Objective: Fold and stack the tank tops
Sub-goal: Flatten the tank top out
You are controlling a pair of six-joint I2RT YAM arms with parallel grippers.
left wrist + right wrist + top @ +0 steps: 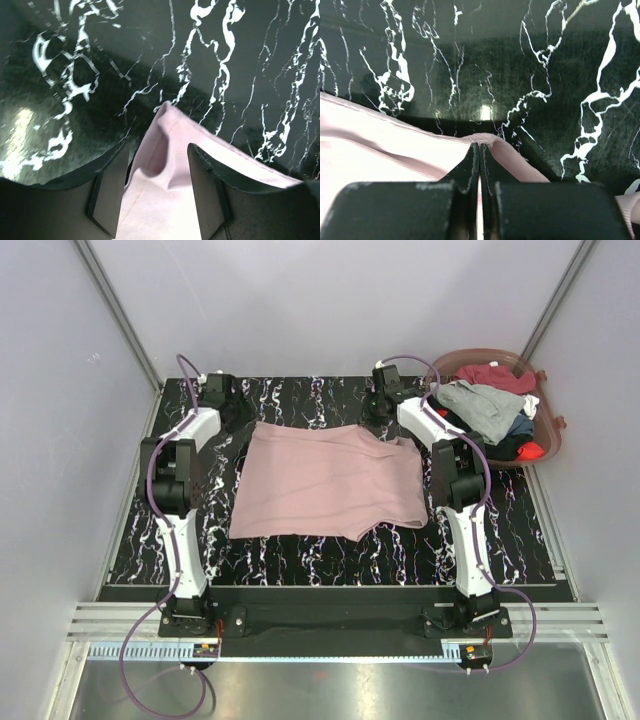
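A dusty pink tank top [325, 480] lies spread flat on the black marbled table [300, 560]. My left gripper [238, 415] is at its far left corner. In the left wrist view the gripper [157, 170] is open, with the pink corner [165, 200] lying loose between the fingers [205, 190]. My right gripper [378, 420] is at the far right corner. In the right wrist view it [480, 150] is shut on a raised fold of the pink cloth [370, 145]. Grey [485, 405], maroon [495, 375], black [505, 445] and red [530, 450] tops fill the basket.
The round brownish translucent basket [555, 425] stands at the table's far right, beside the right arm. White walls with metal rails close in the table on the left, back and right.
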